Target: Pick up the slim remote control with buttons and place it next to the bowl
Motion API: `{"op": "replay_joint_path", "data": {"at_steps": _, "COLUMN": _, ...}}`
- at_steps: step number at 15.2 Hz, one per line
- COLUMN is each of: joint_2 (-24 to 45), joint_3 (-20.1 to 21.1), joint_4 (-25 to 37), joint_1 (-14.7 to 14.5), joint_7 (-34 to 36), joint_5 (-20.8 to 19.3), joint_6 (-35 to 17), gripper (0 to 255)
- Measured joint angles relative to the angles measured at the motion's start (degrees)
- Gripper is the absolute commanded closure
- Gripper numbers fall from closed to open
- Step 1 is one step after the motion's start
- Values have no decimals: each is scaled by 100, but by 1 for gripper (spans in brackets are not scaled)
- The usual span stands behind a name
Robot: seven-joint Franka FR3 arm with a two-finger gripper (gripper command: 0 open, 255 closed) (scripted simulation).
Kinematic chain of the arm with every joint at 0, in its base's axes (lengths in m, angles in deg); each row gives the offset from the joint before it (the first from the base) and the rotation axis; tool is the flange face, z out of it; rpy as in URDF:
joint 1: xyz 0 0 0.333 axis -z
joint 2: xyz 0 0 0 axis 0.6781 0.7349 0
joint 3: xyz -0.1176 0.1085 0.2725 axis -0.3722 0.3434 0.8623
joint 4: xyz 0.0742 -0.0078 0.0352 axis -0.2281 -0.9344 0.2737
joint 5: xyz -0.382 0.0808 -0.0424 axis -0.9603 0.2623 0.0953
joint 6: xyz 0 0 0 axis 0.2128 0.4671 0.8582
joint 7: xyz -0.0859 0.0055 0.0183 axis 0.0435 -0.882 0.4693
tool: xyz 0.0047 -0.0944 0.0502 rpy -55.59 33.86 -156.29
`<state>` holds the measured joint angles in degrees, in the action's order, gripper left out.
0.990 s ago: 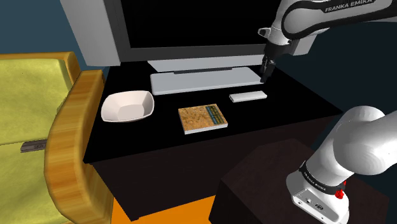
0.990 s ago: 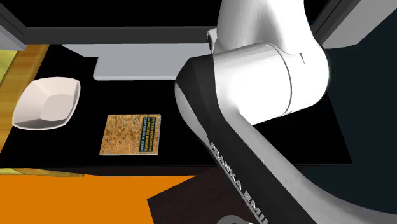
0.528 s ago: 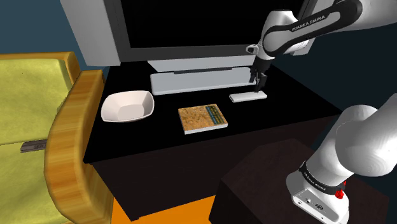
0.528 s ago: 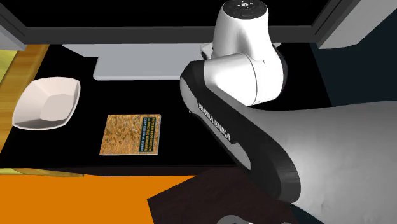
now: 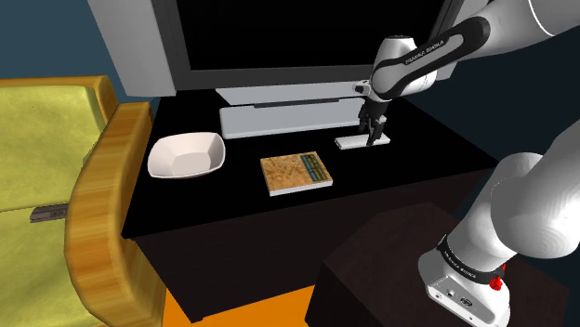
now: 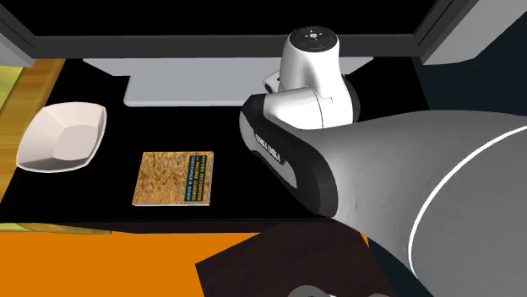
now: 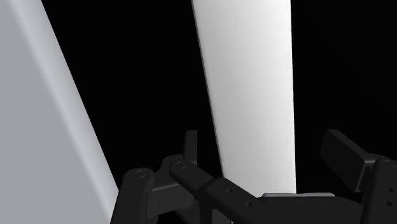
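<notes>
The slim white remote (image 5: 349,142) lies flat on the black table (image 5: 223,200), just in front of the screen's grey base. My gripper (image 5: 374,138) is down at the remote's right end in the shoulder view, open. From the wrist, the remote (image 7: 248,95) runs as a long white bar away from the gripper (image 7: 267,159), between the two black fingers (image 7: 347,159), which stand apart on either side of it. The white bowl (image 5: 187,154) sits at the table's left, far from the remote. In the second exterior view the arm hides the remote; the bowl (image 6: 61,135) is at the left.
A brown patterned book (image 5: 296,173) lies between bowl and remote, nearer the table's front. The big screen with its grey base (image 5: 297,116) stands along the back. A yellow sofa with a wooden arm (image 5: 102,214) borders the table's left. The dark stand (image 5: 390,269) is at lower right.
The arm has swung leftward in the shoulder view and dropped, bringing the open gripper from above the screen's base down around the remote's end. Remote, bowl and book have not moved.
</notes>
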<state>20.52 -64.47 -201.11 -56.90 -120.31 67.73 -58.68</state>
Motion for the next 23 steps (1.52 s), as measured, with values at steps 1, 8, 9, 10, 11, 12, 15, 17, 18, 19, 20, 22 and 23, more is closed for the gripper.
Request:
{"op": "replay_joint_path", "data": {"at_steps": 1, "joint_2": 92, "joint_3": -36, "joint_4": -29, "joint_1": -4, "joint_7": -63, "joint_5": 48, "joint_6": -112, "gripper": 0}}
{"op": "replay_joint_path", "data": {"at_steps": 8, "joint_2": 211, "joint_3": -51, "joint_4": -57, "joint_1": -28, "joint_7": -103, "joint_5": 117, "joint_6": -251, "gripper": 0}}
{"op": "replay_joint_path", "data": {"at_steps": 9, "joint_2": 211, "joint_3": -51, "joint_4": -57, "joint_1": -28, "joint_7": -103, "joint_5": 117, "joint_6": -251, "gripper": 255}}
{"op": "replay_joint_path", "data": {"at_steps": 10, "joint_2": 208, "joint_3": -51, "joint_4": -53, "joint_1": -27, "joint_7": -103, "joint_5": 117, "joint_6": -252, "gripper": 255}}
{"op": "replay_joint_path", "data": {"at_steps": 11, "joint_2": 208, "joint_3": -51, "joint_4": -52, "joint_1": -28, "joint_7": -103, "joint_5": 118, "joint_6": -252, "gripper": 255}}
{"op": "replay_joint_path", "data": {"at_steps": 12, "joint_2": 206, "joint_3": -51, "joint_4": -52, "joint_1": -28, "joint_7": -104, "joint_5": 116, "joint_6": -251, "gripper": 255}}
{"op": "replay_joint_path", "data": {"at_steps": 15, "joint_2": 204, "joint_3": -50, "joint_4": -53, "joint_1": -27, "joint_7": -105, "joint_5": 113, "joint_6": -252, "gripper": 255}}
{"op": "replay_joint_path", "data": {"at_steps": 17, "joint_2": 202, "joint_3": -49, "joint_4": -55, "joint_1": -27, "joint_7": -102, "joint_5": 112, "joint_6": -250, "gripper": 255}}
{"op": "replay_joint_path", "data": {"at_steps": 18, "joint_2": 201, "joint_3": -49, "joint_4": -56, "joint_1": -27, "joint_7": -102, "joint_5": 111, "joint_6": -251, "gripper": 255}}
{"op": "replay_joint_path", "data": {"at_steps": 19, "joint_2": 203, "joint_3": -49, "joint_4": -54, "joint_1": -28, "joint_7": -104, "joint_5": 113, "joint_6": -250, "gripper": 255}}
{"op": "replay_joint_path", "data": {"at_steps": 20, "joint_2": 183, "joint_3": -45, "joint_4": -42, "joint_1": -25, "joint_7": -92, "joint_5": 102, "joint_6": -215, "gripper": 255}}
{"op": "replay_joint_path", "data": {"at_steps": 22, "joint_2": 59, "joint_3": -26, "joint_4": -9, "joint_1": -3, "joint_7": -46, "joint_5": 30, "joint_6": -68, "gripper": 255}}
{"op": "replay_joint_path", "data": {"at_steps": 23, "joint_2": -9, "joint_3": -14, "joint_4": 22, "joint_1": 9, "joint_7": -22, "joint_5": -7, "joint_6": 25, "gripper": 255}}
